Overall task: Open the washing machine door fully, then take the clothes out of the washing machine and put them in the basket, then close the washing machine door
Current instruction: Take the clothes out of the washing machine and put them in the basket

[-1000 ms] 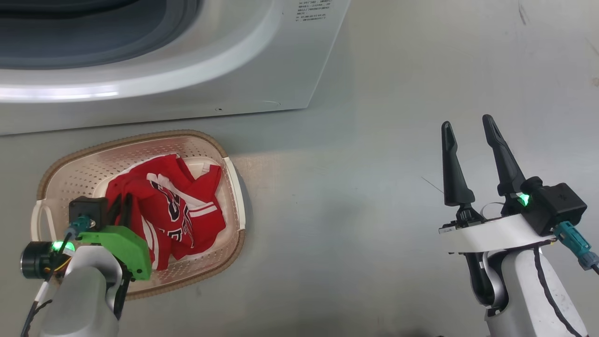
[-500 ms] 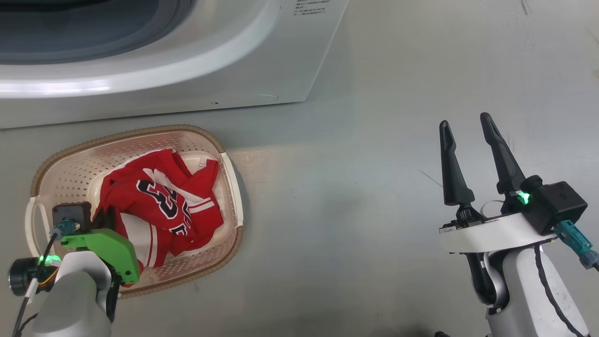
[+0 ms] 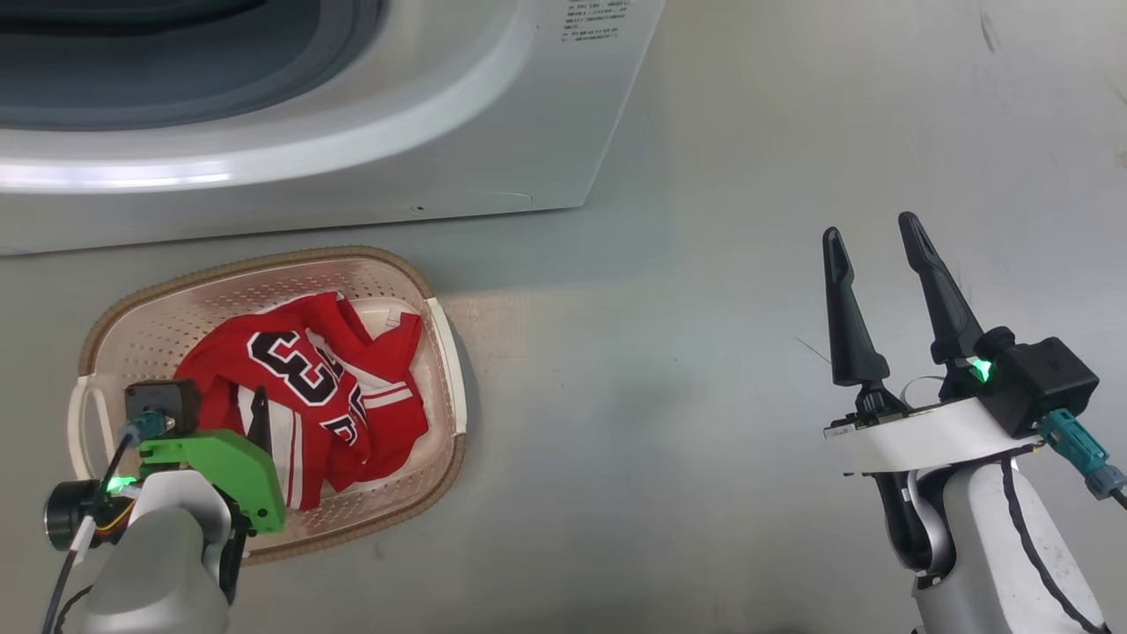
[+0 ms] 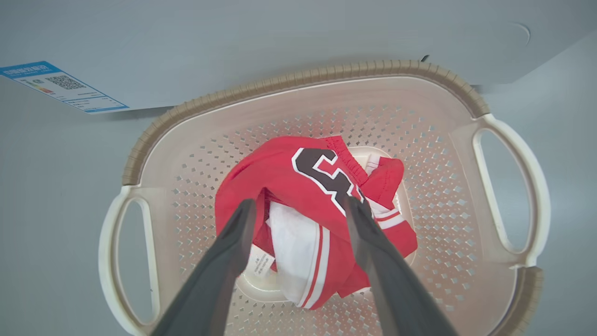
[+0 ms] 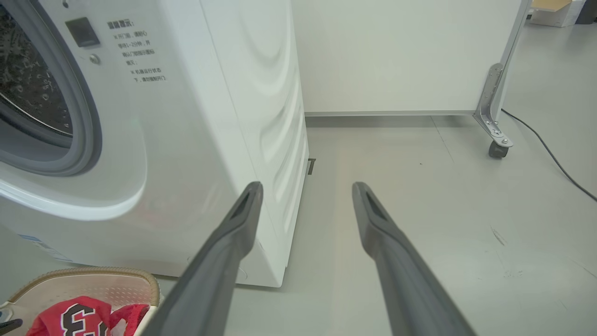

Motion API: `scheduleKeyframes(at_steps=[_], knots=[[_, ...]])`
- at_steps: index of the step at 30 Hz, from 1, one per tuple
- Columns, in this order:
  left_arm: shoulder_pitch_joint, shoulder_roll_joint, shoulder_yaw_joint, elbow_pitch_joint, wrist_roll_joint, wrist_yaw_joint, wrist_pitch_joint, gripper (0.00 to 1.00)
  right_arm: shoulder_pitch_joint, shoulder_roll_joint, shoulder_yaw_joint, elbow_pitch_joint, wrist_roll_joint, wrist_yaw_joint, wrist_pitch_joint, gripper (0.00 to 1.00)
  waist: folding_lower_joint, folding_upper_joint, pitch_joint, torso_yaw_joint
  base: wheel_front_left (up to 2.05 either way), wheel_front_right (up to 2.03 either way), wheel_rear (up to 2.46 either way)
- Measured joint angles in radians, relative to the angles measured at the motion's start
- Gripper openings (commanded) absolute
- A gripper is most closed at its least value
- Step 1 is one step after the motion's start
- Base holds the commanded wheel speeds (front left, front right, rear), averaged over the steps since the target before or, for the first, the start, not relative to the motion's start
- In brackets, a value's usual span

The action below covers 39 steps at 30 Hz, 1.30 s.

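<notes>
Red clothes (image 4: 303, 186) in the basket (image 4: 298, 81) under the wide-open, empty left hand (image 4: 301, 205); right hand (image 3: 870, 226) wide, empty too.

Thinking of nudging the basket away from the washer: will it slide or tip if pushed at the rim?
Probably slides, not tips: the basket is low and wide, flat on the smooth floor. Likely light: thin perforated plastic holding just the red clothes. It may flex a little under a push.

Lab: washing machine (image 5: 186, 140), wheeled partition (image 5: 401, 56), bare floor (image 5: 419, 196)
</notes>
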Motion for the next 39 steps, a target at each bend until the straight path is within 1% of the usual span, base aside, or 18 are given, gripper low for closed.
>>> scheduleKeyframes(at_steps=[10,13,21,26,30,39], knots=[[0.0,-0.014,-0.02,0.007,0.004,-0.023,-0.038,1.0,-0.001,0.0,-0.002,0.027,0.002,0.006,0.0,1.0,0.0,0.0,-0.076,0.016,0.0,0.0,0.0],[0.0,-0.016,-0.028,-0.012,0.019,-0.03,-0.053,1.0,0.0,0.0,-0.008,0.036,0.003,0.006,0.0,1.0,0.0,0.0,-0.108,0.022,0.0,0.0,0.0],[0.002,-0.03,-0.049,-0.083,0.02,-0.048,-0.056,1.0,0.005,0.0,-0.034,0.051,0.018,0.006,0.0,1.0,0.0,0.0,-0.186,0.046,0.0,0.0,0.0],[0.006,-0.039,-0.051,-0.248,0.027,-0.049,-0.056,1.0,0.028,0.0,-0.063,0.056,0.038,0.006,0.0,1.0,0.0,0.0,-0.242,0.07,0.0,0.0,0.0],[0.024,-0.044,-0.053,-0.351,0.028,-0.054,-0.056,1.0,0.05,0.001,-0.086,0.061,0.045,0.006,0.0,1.0,0.0,0.0,-0.283,0.094,0.0,0.0,0.0],[0.135,-0.048,-0.053,-0.519,0.036,-0.057,-0.056,1.0,0.097,0.003,-0.116,0.061,0.054,0.006,0.0,1.0,0.0,0.0,-0.374,0.144,0.0,0.0,0.0]])
